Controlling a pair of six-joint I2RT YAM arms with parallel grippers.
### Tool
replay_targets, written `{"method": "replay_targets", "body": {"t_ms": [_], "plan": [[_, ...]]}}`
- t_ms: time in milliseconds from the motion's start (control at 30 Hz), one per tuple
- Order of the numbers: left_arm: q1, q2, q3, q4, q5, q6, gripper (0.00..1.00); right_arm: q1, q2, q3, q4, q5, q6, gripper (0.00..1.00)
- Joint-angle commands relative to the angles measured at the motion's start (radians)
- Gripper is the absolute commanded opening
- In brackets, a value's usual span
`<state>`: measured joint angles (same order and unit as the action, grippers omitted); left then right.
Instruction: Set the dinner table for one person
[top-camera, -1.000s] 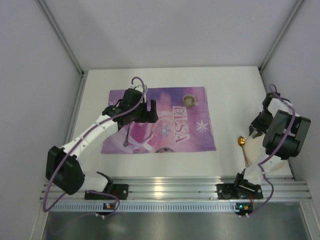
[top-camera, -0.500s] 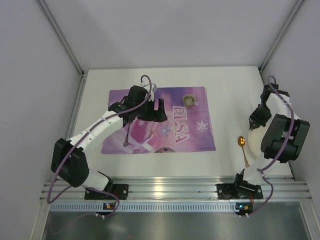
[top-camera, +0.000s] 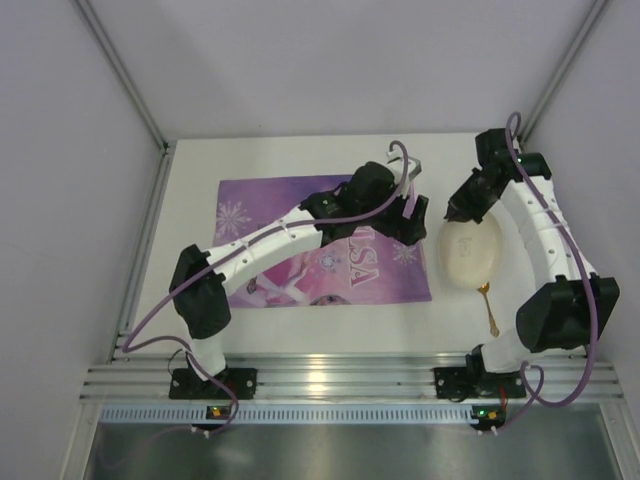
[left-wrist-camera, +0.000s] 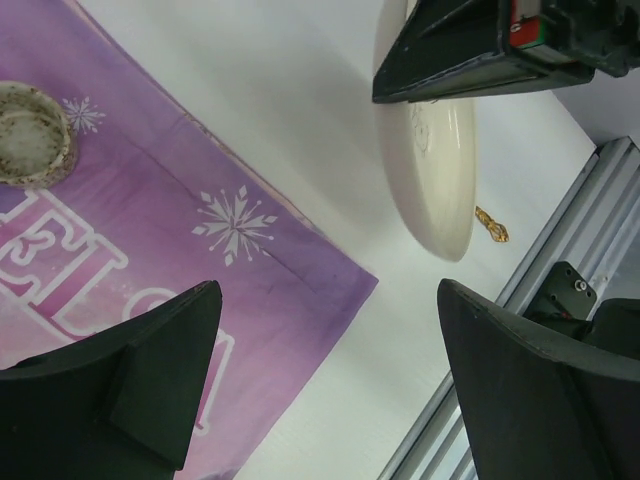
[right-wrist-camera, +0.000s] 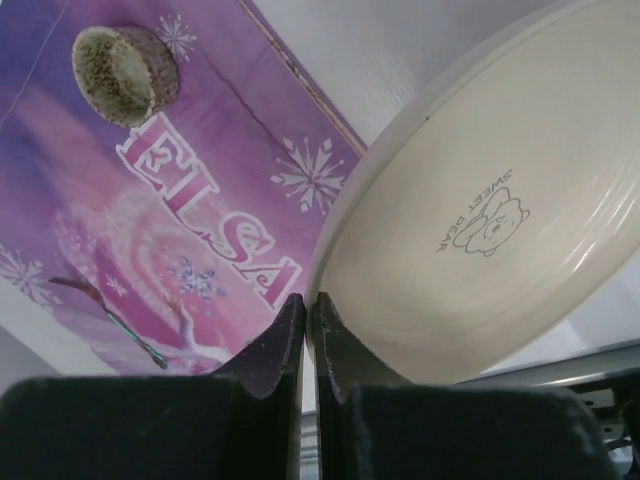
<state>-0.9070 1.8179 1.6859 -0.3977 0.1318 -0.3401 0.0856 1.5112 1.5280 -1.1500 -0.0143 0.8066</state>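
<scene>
The dinner table (top-camera: 190, 180), long axis seemingly left to right and rail on its near edge, lies under both arms. Over the right edge of the purple placemat (top-camera: 260, 200) the left gripper (left-wrist-camera: 330, 300) hangs wide and empty. Just right, the right gripper (right-wrist-camera: 307, 305) pinches the far rim of a tilted cream plate (top-camera: 470, 255), bare table directly below.

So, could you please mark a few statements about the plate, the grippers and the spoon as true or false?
The right gripper grips the plate's rim. True.
The left gripper is shut. False: it is open and empty.
The plate lies flat on the mat. False: it is held tilted, beside the mat.
A gold spoon lies on the table. True.
</scene>
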Motion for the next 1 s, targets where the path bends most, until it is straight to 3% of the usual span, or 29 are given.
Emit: {"method": "replay_targets", "body": {"t_ms": [0, 367, 600, 700, 733, 867, 967], "plan": [[-0.044, 0.018, 0.061, 0.049, -0.113, 0.013, 0.94, 0.022, -0.019, 0.046, -0.044, -0.032, 0.134, 0.00], [-0.135, 0.038, 0.044, 0.085, -0.205, 0.042, 0.92, 0.025, -0.071, 0.035, -0.020, -0.151, 0.259, 0.00], [-0.171, 0.083, 0.058, 0.074, -0.342, 0.067, 0.72, 0.025, -0.117, -0.005, 0.004, -0.282, 0.338, 0.00], [-0.170, 0.098, 0.074, 0.060, -0.377, 0.069, 0.59, 0.025, -0.135, -0.026, 0.009, -0.332, 0.353, 0.00], [-0.170, 0.097, 0.075, 0.062, -0.382, 0.069, 0.46, 0.025, -0.149, -0.032, 0.007, -0.337, 0.355, 0.00], [-0.171, 0.095, 0.087, 0.071, -0.397, 0.069, 0.12, 0.026, -0.177, -0.060, -0.002, -0.340, 0.353, 0.00], [-0.171, 0.098, 0.106, 0.051, -0.423, 0.070, 0.00, 0.026, -0.197, -0.084, -0.001, -0.338, 0.345, 0.00]]}}
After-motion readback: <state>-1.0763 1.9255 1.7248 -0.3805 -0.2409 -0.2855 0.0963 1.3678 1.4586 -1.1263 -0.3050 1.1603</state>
